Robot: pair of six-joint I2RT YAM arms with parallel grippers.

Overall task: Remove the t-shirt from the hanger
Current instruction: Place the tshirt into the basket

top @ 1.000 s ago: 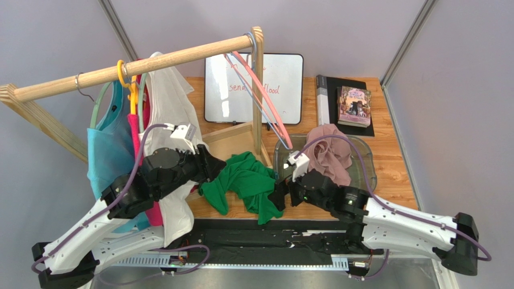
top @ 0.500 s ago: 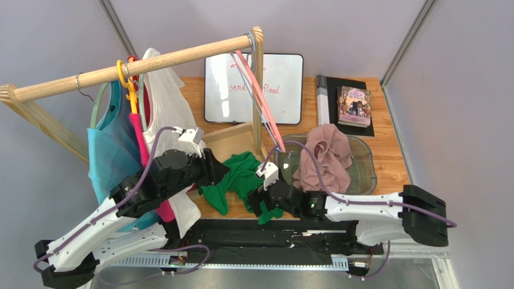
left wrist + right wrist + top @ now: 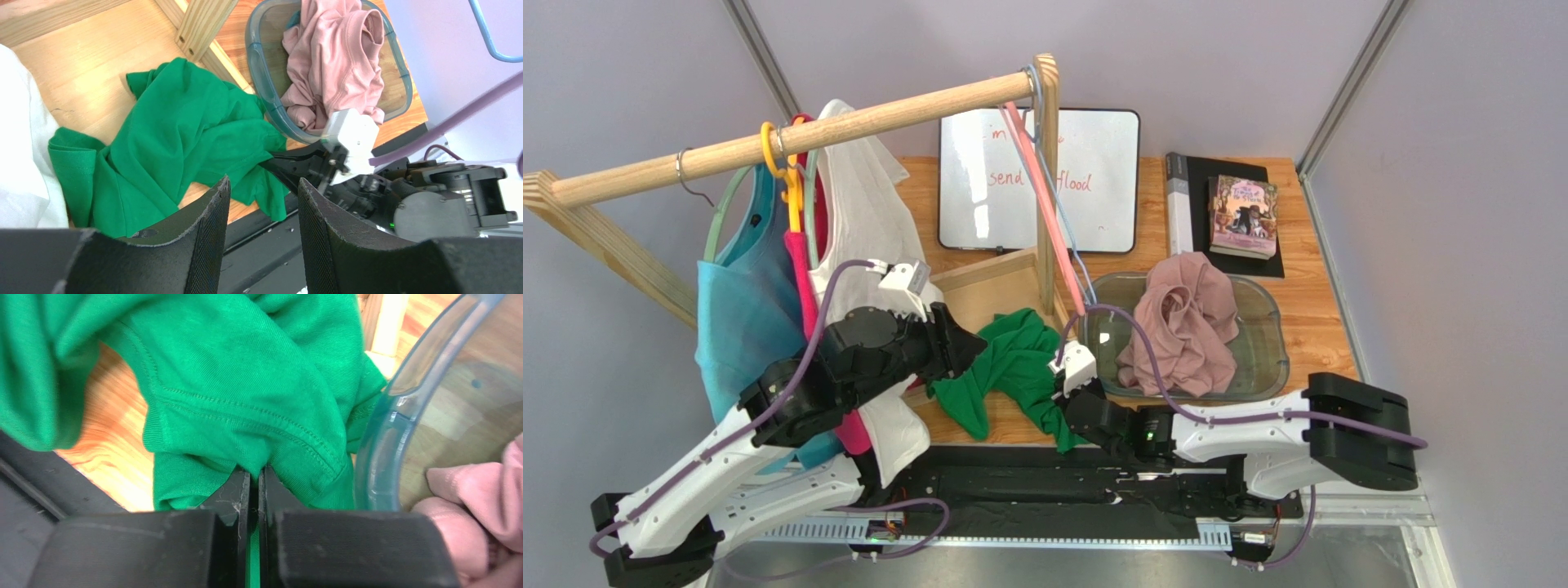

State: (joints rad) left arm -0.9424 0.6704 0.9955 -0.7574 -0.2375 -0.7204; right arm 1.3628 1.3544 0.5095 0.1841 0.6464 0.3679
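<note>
The green t-shirt [image 3: 1014, 361] lies crumpled on the wooden table, off any hanger. An empty pink hanger [image 3: 1044, 196] hangs at the right end of the rail. My right gripper [image 3: 1071, 410] is low at the shirt's near right corner. In the right wrist view that gripper [image 3: 258, 474] is shut, with a fold of the green t-shirt [image 3: 245, 380] pinched between its fingers. My left gripper [image 3: 971, 347] hovers at the shirt's left side. Its jaws [image 3: 263, 187] stand open above the green t-shirt [image 3: 172, 141], holding nothing.
A clear bin [image 3: 1259, 319] holding a pink garment [image 3: 1185, 319] stands right of the shirt; its rim [image 3: 393, 416] is close beside my right gripper. The wooden rail [image 3: 768, 141] carries teal [image 3: 744, 306] and white [image 3: 867, 233] garments. A whiteboard [image 3: 1100, 159] and a book [image 3: 1243, 217] lie behind.
My right arm has swung down and left toward the table's near edge, and its gripper has gone from open to shut on the green t-shirt. The left arm has barely moved.
</note>
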